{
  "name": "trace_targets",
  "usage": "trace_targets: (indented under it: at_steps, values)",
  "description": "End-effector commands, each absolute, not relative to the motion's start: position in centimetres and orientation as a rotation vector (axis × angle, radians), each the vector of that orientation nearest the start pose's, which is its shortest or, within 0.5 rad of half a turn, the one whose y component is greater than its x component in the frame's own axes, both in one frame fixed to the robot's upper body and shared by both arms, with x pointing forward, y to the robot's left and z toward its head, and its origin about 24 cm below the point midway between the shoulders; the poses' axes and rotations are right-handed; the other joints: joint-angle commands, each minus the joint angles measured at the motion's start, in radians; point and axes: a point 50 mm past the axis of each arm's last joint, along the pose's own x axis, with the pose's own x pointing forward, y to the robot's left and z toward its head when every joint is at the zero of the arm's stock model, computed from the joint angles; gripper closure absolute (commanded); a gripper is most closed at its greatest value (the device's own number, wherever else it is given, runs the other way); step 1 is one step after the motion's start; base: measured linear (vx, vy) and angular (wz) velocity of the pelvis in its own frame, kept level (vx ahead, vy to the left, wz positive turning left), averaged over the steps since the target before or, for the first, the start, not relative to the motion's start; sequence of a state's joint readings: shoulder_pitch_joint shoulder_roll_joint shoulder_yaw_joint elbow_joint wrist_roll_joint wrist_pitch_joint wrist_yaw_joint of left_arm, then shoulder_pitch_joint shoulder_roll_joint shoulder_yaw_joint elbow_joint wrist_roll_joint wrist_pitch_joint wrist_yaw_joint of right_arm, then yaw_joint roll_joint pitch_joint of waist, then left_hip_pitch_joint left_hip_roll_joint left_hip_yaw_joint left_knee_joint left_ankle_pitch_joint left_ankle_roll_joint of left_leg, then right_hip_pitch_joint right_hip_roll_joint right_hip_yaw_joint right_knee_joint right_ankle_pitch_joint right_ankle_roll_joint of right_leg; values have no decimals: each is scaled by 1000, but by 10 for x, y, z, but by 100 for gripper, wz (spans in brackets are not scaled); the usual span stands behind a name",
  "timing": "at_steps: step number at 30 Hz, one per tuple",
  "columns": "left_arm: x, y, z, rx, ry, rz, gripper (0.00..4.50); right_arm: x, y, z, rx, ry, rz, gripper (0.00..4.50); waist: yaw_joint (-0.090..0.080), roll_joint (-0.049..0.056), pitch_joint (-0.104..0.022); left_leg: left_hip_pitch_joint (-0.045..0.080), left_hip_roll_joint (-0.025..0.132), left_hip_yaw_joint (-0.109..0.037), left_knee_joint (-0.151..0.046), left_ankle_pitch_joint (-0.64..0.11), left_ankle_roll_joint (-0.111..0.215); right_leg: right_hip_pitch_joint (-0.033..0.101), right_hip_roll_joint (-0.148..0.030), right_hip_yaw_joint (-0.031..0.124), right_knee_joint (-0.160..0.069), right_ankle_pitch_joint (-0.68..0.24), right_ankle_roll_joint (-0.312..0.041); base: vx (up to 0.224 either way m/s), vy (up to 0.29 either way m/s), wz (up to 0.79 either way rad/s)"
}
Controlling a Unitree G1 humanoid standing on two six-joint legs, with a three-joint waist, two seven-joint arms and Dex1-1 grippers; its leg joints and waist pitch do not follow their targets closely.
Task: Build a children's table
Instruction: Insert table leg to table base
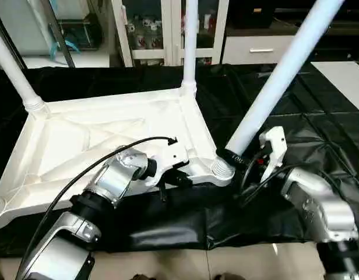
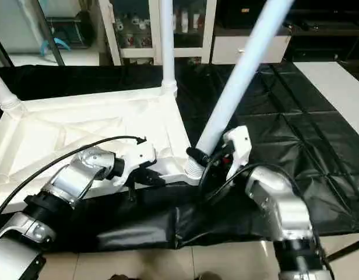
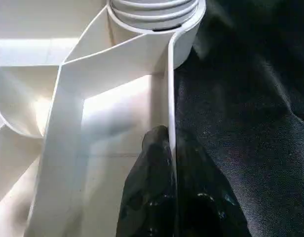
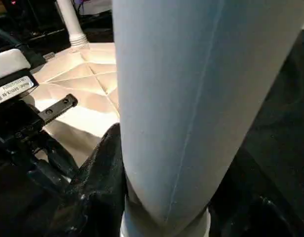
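A: Where is the tabletop, and what holds it?

B: The white tabletop point(image 1: 109, 140) lies ribbed underside up on the black-covered work table point(image 1: 319, 111). The left gripper point(image 3: 171, 148) pinches its thin side wall just beside the near corner socket point(image 1: 222, 169).

A: And the right gripper?

B: The right gripper point(image 1: 238, 158) clasps the tilted leg point(image 1: 278, 81) low down, directly above that socket.

Even indoor light from overhead, bright. Tabletop point(image 1: 109, 131) nearly blown out, ribs casting soft shadows. Black desk cover point(image 2: 296, 128) shows dull sheen on its creases (no hard glare). Leg point(image 4: 201, 98) soft and bluish up close. Left fingers point(image 3: 152, 192) blurred, dark, little detail.
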State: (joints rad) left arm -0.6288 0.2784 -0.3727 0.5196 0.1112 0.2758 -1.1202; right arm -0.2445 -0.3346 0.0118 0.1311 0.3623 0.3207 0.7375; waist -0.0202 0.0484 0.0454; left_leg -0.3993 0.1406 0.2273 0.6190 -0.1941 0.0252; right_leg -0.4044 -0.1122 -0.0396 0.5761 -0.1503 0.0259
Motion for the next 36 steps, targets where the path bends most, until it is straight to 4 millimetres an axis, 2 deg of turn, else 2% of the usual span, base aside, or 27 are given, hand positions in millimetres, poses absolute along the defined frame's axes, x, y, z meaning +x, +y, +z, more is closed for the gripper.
trace_targets:
  at_steps: [1, 6, 11, 18, 19, 20, 22, 23, 24, 26, 28, 29, 30, 31, 33, 36]
  values:
    - [322, 95, 56, 410, 485, -1279, 450, 271, -170, 30, 21, 361, 747, 264, 1, -20, -57, 37, 86, -64, -105, -451, -48, 11, -49, 30, -77, -430, -200, 0, 0, 0]
    - [322, 95, 56, 411, 486, -1283, 450, 267, -167, 25, -18, 418, 797, 264, -2, -19, -54, 38, 86, -68, -108, -486, -53, 8, -49, 29, -80, -477, -186, 0, 0, 0]
    - [321, 96, 55, 418, 490, -1291, 450, 266, -165, 22, -76, 514, 878, 264, -6, -19, -55, 39, 85, -68, -109, -499, -55, 8, -47, 29, -80, -455, -187, 0, 0, 0]
    - [319, 96, 54, 416, 494, -1307, 450, 279, -165, 24, -99, 572, 889, 264, -8, -17, -56, 41, 85, -70, -108, -519, -67, 5, -49, 29, -80, -461, -193, 0, 0, 0]
    - [319, 96, 54, 416, 495, -1307, 450, 281, -165, 24, -97, 578, 885, 264, -9, -17, -55, 36, 85, -71, -110, -521, -68, 8, -48, 29, -80, -458, -192, 0, 0, 0]
    - [319, 96, 54, 417, 494, -1307, 450, 282, -164, 23, -98, 588, 883, 264, -9, -17, -54, 40, 86, -72, -110, -537, -73, 4, -48, 29, -81, -470, -189, 0, 0, 0]
    - [319, 96, 54, 418, 492, -1306, 450, 281, -162, 19, -100, 606, 890, 264, -14, -18, -52, 36, 85, -76, -113, -568, -83, 6, -48, 26, -83, -505, -175, 0, 0, 0]
    - [319, 96, 54, 418, 492, -1305, 450, 280, -161, 18, -94, 615, 895, 264, -15, -21, -52, 37, 85, -77, -113, -576, -85, 5, -49, 26, -84, -519, -169, 0, 0, 0]
    - [319, 96, 54, 418, 491, -1304, 450, 277, -160, 15, -88, 626, 901, 264, -16, -20, -52, 43, 84, -79, -112, -603, -93, -1, -48, 26, -89, -548, -156, 0, 0, 0]
    - [319, 96, 54, 419, 490, -1303, 450, 275, -160, 13, -84, 632, 901, 264, -17, -23, -51, 43, 84, -79, -113, -611, -95, -3, -48, 26, -91, -559, -149, 0, 0, 0]
    - [319, 96, 54, 418, 490, -1301, 450, 270, -160, 5, -54, 649, 891, 264, -17, -21, -48, 49, 84, -80, -112, -637, -98, -9, -46, 24, -97, -580, -139, 0, 0, 0]
    - [319, 96, 54, 418, 490, -1300, 450, 270, -160, 4, -38, 648, 877, 264, -19, -21, -46, 49, 83, -82, -114, -646, -99, -7, -45, 23, -98, -588, -136, 0, 0, 0]
    - [319, 97, 54, 419, 491, -1300, 450, 271, -162, 3, -12, 640, 849, 264, -25, -21, -48, 43, 84, -87, -118, -647, -103, 0, -49, 23, -95, -581, -136, 0, 0, 0]
    - [319, 97, 54, 419, 491, -1300, 450, 271, -162, 3, -12, 640, 849, 264, -25, -21, -48, 43, 84, -87, -118, -647, -103, 0, -49, 23, -95, -581, -136, 0, 0, 0]
    - [319, 97, 54, 421, 493, -1300, 450, 277, -164, 4, -4, 618, 807, 264, -31, -20, -49, 50, 83, -86, -118, -670, -109, -8, -45, 21, -96, -566, -145, 0, 0, 0]
    - [319, 97, 54, 422, 493, -1301, 450, 280, -165, 6, -14, 603, 805, 264, -38, -20, -45, 54, 82, -90, -118, -708, -114, -10, -45, 16, -103, -621, -126, 0, 0, 0]
